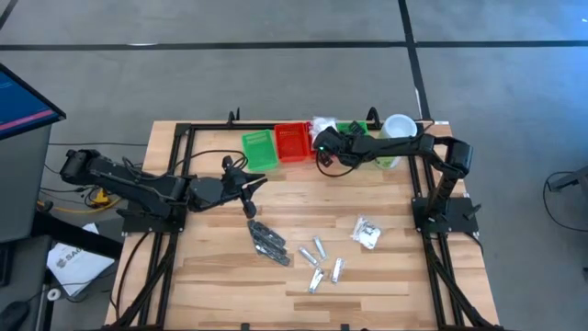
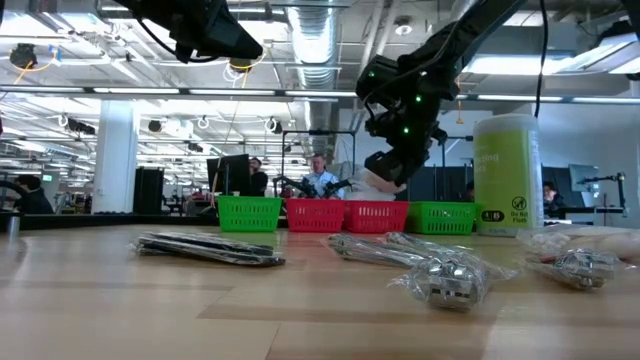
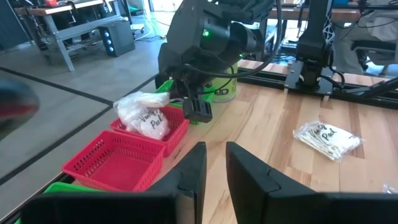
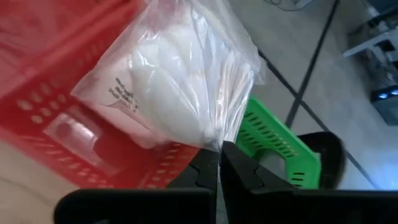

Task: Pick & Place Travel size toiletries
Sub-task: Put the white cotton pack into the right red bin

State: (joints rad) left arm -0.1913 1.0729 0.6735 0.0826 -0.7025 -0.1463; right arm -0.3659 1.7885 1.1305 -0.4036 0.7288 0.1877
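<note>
I see the white soft packet (image 4: 180, 81) as a clear crinkled bag stuffed with white contents and a little printed label on its side, pinched by one corner in my right gripper (image 4: 219, 163), whose fingers are closed tight on the plastic. It hangs over the rim of a red tray (image 3: 121, 163), which sits in the row of trays at the table's far edge, with a green tray (image 4: 273, 140) just beside it. A second white soft packet (image 1: 367, 233) lies flat on the wooden table (image 1: 386, 276) towards the right arm's base, near the small silver tubes (image 1: 323, 262), and the black narrow pieces (image 1: 267, 241) lie close to those. My left gripper (image 1: 250, 186) hovers above the table near another green tray (image 1: 259, 150), its fingers (image 3: 249, 177) a narrow gap apart and holding nothing.
</note>
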